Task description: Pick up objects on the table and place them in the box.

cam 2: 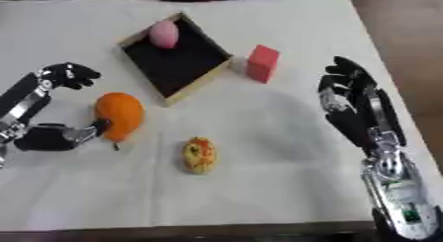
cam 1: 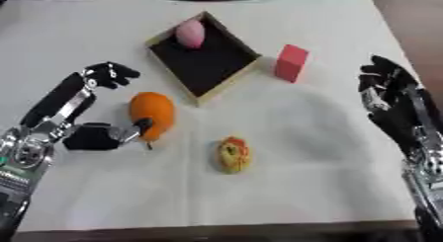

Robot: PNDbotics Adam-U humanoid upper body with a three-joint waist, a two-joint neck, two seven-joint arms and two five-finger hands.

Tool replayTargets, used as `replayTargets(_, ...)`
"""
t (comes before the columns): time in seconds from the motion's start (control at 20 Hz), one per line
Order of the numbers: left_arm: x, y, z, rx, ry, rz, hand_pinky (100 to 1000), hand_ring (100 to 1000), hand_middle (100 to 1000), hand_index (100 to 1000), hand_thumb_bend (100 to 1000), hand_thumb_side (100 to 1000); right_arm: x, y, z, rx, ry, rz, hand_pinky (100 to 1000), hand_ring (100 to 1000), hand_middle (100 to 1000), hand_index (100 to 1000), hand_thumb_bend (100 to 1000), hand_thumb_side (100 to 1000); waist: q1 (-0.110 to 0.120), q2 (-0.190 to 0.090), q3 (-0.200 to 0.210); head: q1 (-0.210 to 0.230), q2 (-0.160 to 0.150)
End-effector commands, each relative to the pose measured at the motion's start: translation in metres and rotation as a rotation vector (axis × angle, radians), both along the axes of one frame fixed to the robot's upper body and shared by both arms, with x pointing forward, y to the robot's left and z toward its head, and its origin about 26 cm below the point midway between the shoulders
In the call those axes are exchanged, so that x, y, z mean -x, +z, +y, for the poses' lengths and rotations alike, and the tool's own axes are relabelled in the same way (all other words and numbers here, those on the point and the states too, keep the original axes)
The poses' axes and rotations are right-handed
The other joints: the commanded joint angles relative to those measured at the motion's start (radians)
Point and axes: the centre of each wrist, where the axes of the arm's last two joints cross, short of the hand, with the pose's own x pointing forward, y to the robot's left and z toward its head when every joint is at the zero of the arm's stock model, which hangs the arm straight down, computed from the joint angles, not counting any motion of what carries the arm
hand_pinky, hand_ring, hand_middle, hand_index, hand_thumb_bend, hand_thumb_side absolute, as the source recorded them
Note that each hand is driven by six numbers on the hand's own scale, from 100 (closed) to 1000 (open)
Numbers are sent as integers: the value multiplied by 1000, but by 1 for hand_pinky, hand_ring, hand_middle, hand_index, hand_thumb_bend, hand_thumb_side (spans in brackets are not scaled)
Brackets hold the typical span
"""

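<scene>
While your left hand [cam 1: 91, 135] brackets the orange fruit [cam 1: 152, 114], thumb touching its near side, fingers [cam 1: 110, 74] curled just beyond, unclosed, its long axis points away from you. Box [cam 1: 227, 37]: up-right of it, holding one pink object [cam 1: 190, 33]. Right hand [cam 2: 350, 107]: relaxed, idle.

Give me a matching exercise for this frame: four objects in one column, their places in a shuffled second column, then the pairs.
Objects:
1. pink egg-shaped object
2. red block
3. orange fruit
4. yellow object

Places:
A. at the left hand, thumb against it
B. inside the box, far corner
C. alone on the cloth, nearest the camera
D. just right of the box

Pairs: 1-B, 2-D, 3-A, 4-C
</scene>
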Motion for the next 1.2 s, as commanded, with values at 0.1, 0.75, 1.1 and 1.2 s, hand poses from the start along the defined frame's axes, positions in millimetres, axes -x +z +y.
replayTargets(0.1,-4,7,4,-66,18,-5,789,785,780,855,448,349,0,6,-3,23,4,-16,786,814,775,904,100,484,9,-35,2,-2,2)
replayTargets(0.75,-15,-1,-8,-235,107,-24,781,775,782,858,426,321,-1,6,-2,27,9,-12,786,814,775,904,100,488,1,-34,1,-3,2)
replayTargets(1.1,-21,-10,-11,-268,133,-29,690,643,643,747,338,227,-1,6,-2,27,10,-11,786,814,775,904,100,489,-1,-34,-1,-3,1)
replayTargets(1.2,-21,-9,-13,-239,149,-71,640,569,564,662,279,188,-1,5,-2,27,9,-9,786,814,775,904,100,489,-1,-35,-1,-2,1)
